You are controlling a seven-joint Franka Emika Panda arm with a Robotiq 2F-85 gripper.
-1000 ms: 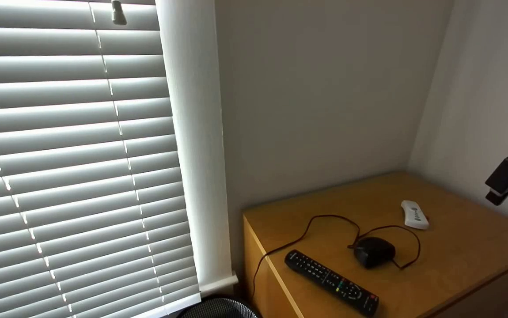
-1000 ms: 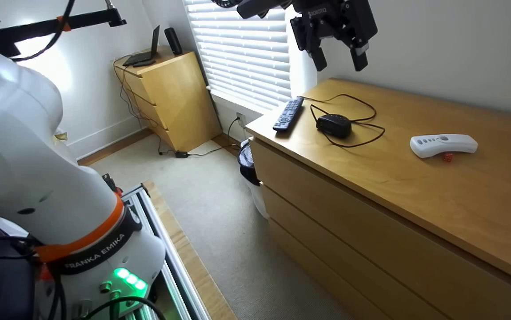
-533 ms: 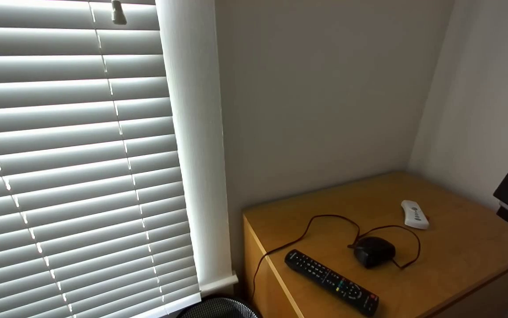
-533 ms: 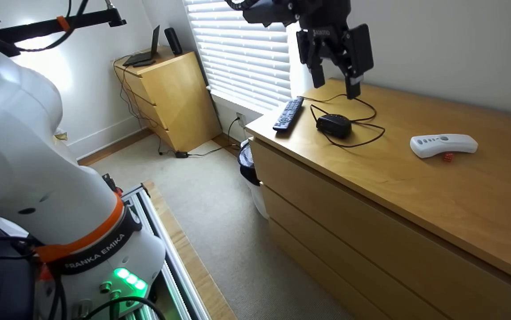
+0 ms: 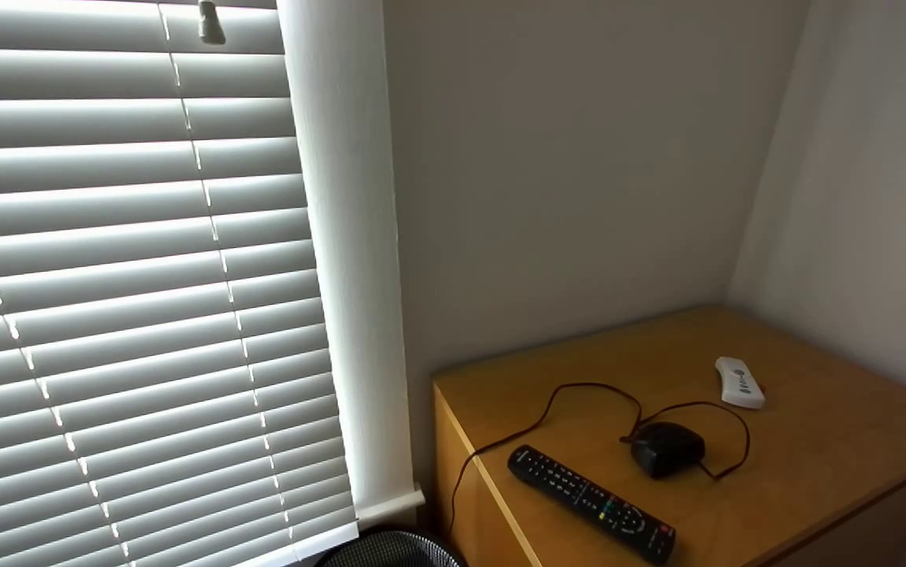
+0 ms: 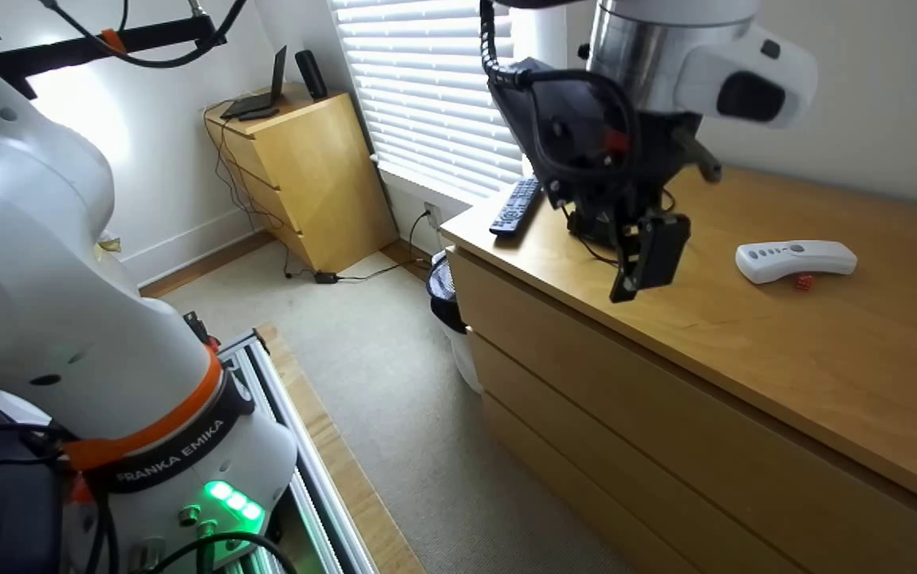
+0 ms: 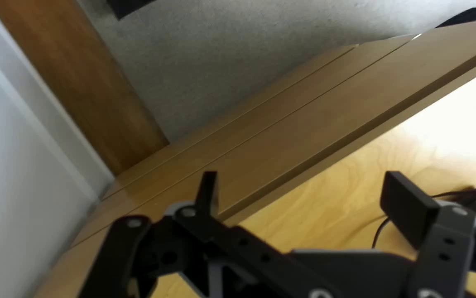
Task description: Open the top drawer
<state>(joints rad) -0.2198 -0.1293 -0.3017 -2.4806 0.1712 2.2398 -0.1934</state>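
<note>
Wrist view: wide-spread gripper [image 7: 304, 186], only air in its jaws, closed top drawer [image 7: 304, 132] below them. In an exterior view: just dropped and twisted round near the front edge of the dresser [image 6: 785, 343], likely lining up for the pull imo. Drawer-wise: pointing steeply down at that edge, long axis upright. In an exterior view: slid nearly off-frame, well apart from the black remote [image 5: 591, 504].

I'd say a home: carpet [image 6: 419, 438], far blinds [image 6: 427, 88], a remote [image 6: 515, 207] on the right dresser [image 6: 745, 454], another dresser [image 6: 327, 175] far left.
</note>
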